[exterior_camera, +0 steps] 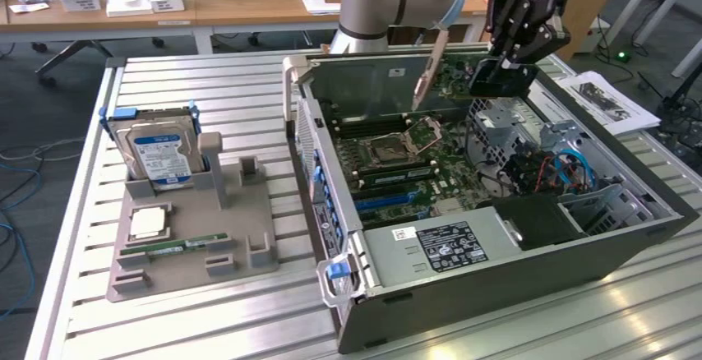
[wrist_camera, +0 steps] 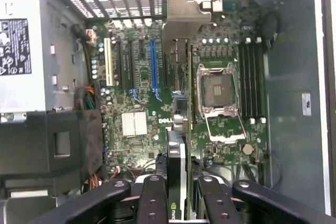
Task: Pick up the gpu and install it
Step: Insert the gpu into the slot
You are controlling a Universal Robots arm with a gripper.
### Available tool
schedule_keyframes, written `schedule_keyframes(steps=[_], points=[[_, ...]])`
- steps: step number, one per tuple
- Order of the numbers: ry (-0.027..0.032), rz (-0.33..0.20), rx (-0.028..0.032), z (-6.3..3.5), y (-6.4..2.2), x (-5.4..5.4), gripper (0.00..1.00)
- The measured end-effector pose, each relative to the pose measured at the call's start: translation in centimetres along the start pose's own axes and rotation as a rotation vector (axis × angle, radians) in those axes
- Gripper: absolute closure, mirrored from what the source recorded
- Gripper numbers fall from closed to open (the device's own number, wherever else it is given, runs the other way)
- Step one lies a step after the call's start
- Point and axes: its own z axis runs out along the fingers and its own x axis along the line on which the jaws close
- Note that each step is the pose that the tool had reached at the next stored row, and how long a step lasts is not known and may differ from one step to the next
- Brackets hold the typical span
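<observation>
The gpu [exterior_camera: 452, 80] is held in the air above the open computer case [exterior_camera: 614, 237], near the case's far wall in the exterior view. It is a thin flat card with a dark green board. One end carries a pale metal bracket, which hangs tilted. In the wrist view the gpu [wrist_camera: 181, 24] is seen edge-on, as a narrow dark strip ending in the grey L-shaped bracket. A green Nvidia mark is printed on it close to the fingers.

The black gripper [exterior_camera: 502, 68] is clamped on the card. In the wrist view the gripper [wrist_camera: 181, 184] is seen with its ribbed black fingers [wrist_camera: 152, 198] pinching the card from both sides.

Below the card the green motherboard [wrist_camera: 157, 103] lies flat in the case, with "DELL" printed on it in white. On it are set a square metal CPU socket [wrist_camera: 218, 90], a long blue slot [wrist_camera: 154, 66] and a small silver finned heatsink [wrist_camera: 135, 124]. A black label [exterior_camera: 450, 245] is stuck on the grey power supply, with print too small to be read.

At the exterior view's left, a grey moulded holder [exterior_camera: 247, 212] rests on the slatted aluminium table [exterior_camera: 494, 335]. A silver hard drive [exterior_camera: 159, 154] with a blue label is stood upright in it.
</observation>
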Motion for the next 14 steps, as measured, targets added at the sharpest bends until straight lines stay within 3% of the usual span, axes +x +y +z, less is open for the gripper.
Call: schedule_keyframes(steps=[3, 5, 14], points=[[0.0014, -0.022, 0.0002, 0.02, 0.01, 0.00, 0.73], [0.0014, -0.029, 0.0049, 0.07, 0.06, 0.00, 0.73], [0.0010, -0.061, 0.0503, 0.54, 0.17, 0.02, 0.73]])
